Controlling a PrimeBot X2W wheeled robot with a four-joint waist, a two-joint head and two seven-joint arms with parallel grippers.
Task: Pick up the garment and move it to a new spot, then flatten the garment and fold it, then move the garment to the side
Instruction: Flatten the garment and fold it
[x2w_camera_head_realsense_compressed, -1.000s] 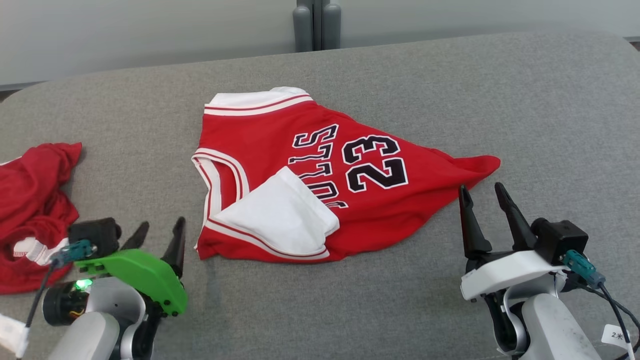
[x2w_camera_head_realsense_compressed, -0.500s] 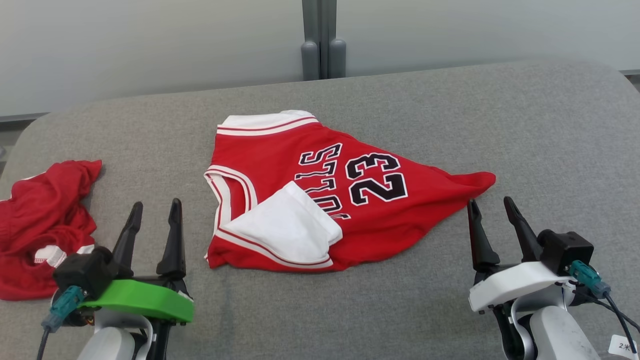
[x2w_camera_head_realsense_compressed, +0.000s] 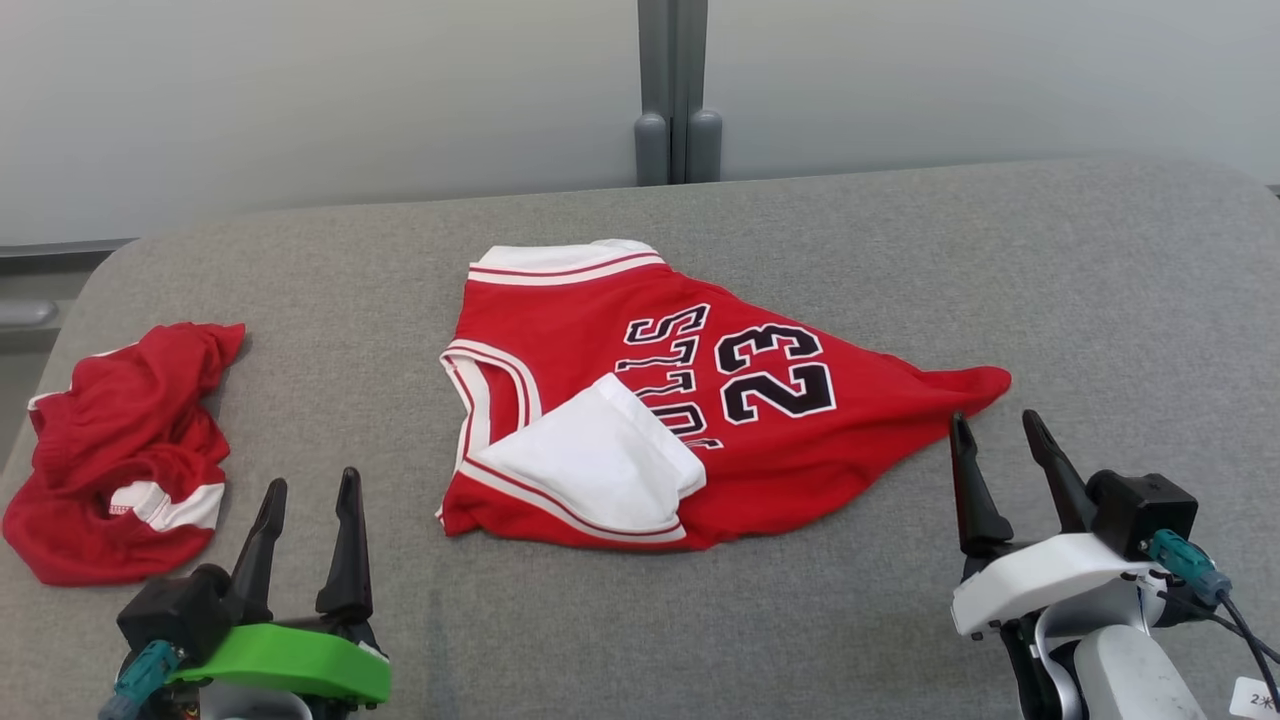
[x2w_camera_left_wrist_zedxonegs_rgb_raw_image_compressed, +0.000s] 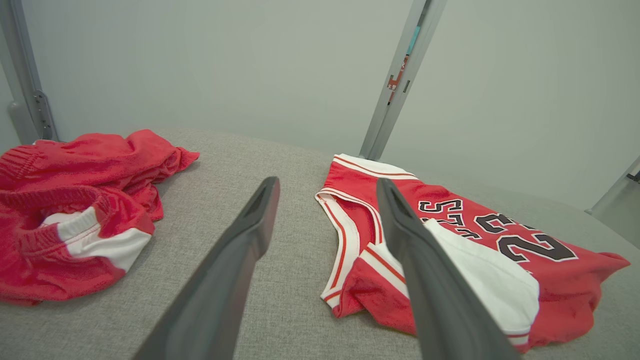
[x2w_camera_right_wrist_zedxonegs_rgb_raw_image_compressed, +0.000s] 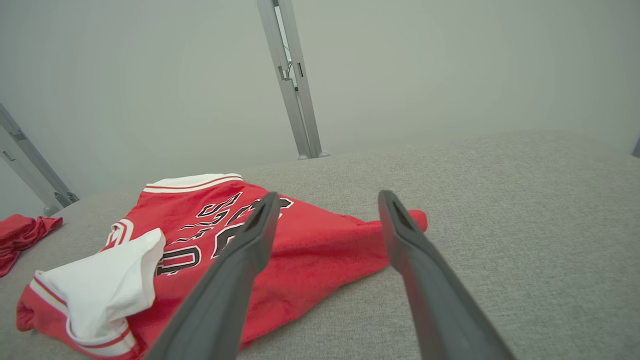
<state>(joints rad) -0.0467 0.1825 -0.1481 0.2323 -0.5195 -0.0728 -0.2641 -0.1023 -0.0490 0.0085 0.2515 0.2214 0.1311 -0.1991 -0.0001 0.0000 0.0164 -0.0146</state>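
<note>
Red sleeveless jersey numbered 23 (x2w_camera_head_realsense_compressed: 820, 430), unmoved on grey cloth-covered table (x2w_camera_head_realsense_compressed: 600, 620); left claw (x2w_camera_head_realsense_compressed: 313, 480) newly levelled at near left, right claw (x2w_camera_head_realsense_compressed: 996, 418) beside hem corner, both released, empty; folding judged unfinished.

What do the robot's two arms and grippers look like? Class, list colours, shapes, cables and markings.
Both have two long, dark, tapering fingers. The left gripper has a green cover, the right gripper a white cover. Each carries a black block with a teal plug. A dark cable and a small white tag show beside the pale grey right forearm.
</note>
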